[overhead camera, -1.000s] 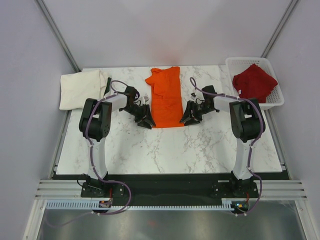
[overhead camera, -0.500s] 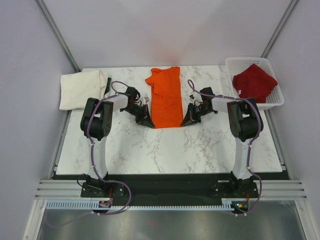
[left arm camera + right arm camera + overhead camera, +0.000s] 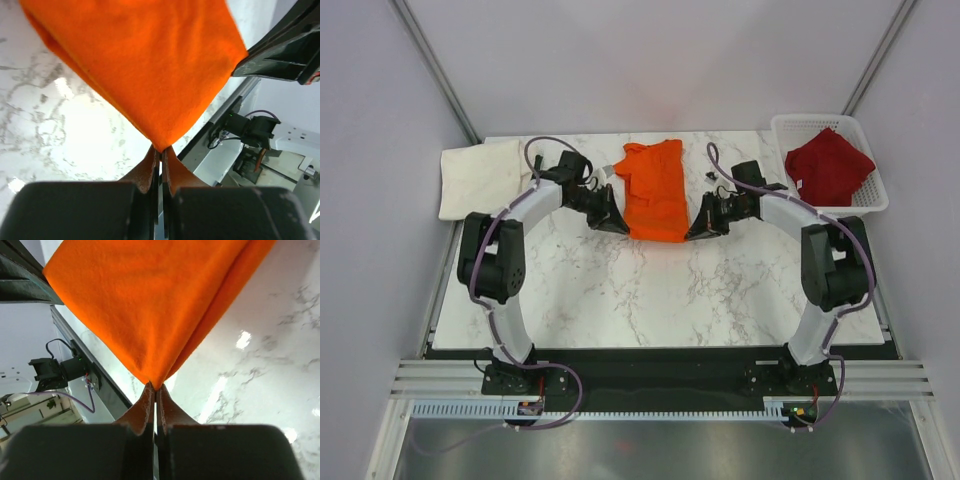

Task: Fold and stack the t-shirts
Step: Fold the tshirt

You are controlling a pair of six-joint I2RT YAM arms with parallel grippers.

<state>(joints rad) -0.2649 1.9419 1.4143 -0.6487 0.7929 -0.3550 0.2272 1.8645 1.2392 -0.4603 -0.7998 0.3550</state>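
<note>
The bright orange t-shirt [image 3: 654,190] lies in the middle of the marble table, its near end lifted off the surface. My left gripper [image 3: 617,226] is shut on the shirt's near left corner [image 3: 160,145]. My right gripper [image 3: 694,233] is shut on the near right corner [image 3: 154,384]. In both wrist views the cloth hangs up from the pinched tips. A cream-white t-shirt [image 3: 480,176] lies folded at the table's left edge. The dark red t-shirt [image 3: 828,165] sits bunched in the basket.
A white plastic lattice basket [image 3: 865,204] stands at the table's far right. Bare marble table [image 3: 650,290] stretches between the orange shirt and the arm bases. Grey walls close in on both sides.
Both grippers closed on the orange shirt's near corners, then lifted and carried them away from the bases, so the shirt's near end is raised and the shirt looks shorter.
</note>
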